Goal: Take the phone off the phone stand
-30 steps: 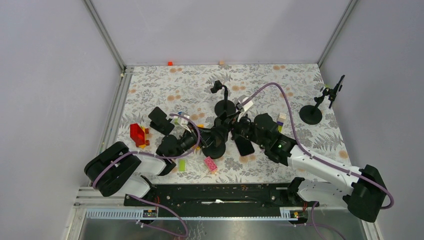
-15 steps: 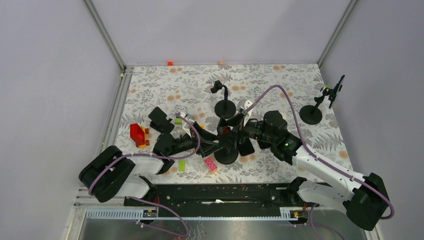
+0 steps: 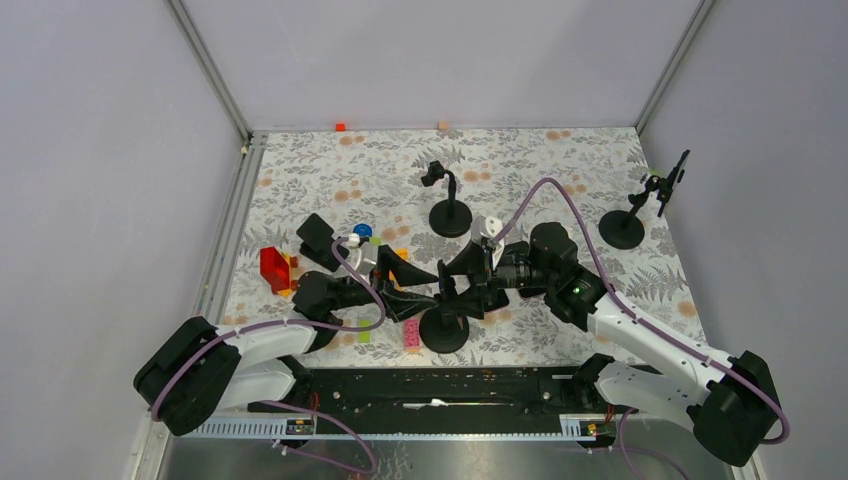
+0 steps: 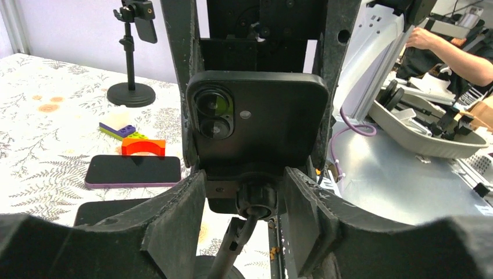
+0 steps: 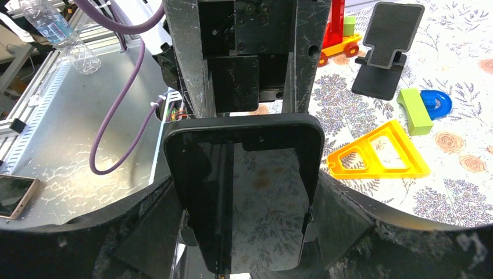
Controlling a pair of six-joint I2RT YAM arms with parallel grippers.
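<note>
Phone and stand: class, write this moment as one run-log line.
phone: in stand | right jaws: closed on phone | left jaws: flanking stand mount

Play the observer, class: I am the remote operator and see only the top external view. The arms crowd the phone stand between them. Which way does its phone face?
Observer: The black smartphone shows its dark glass screen to the right wrist camera, its twin-lens back to the left one.
Operator: What is touching it?
Observer: The right end effector straddles it, one finger against each long edge.
Operator: And the other arm?
Observer: The left end effector brackets the clamp joint of the black round-based phone stand, just below the phone; contact is unclear.
</note>
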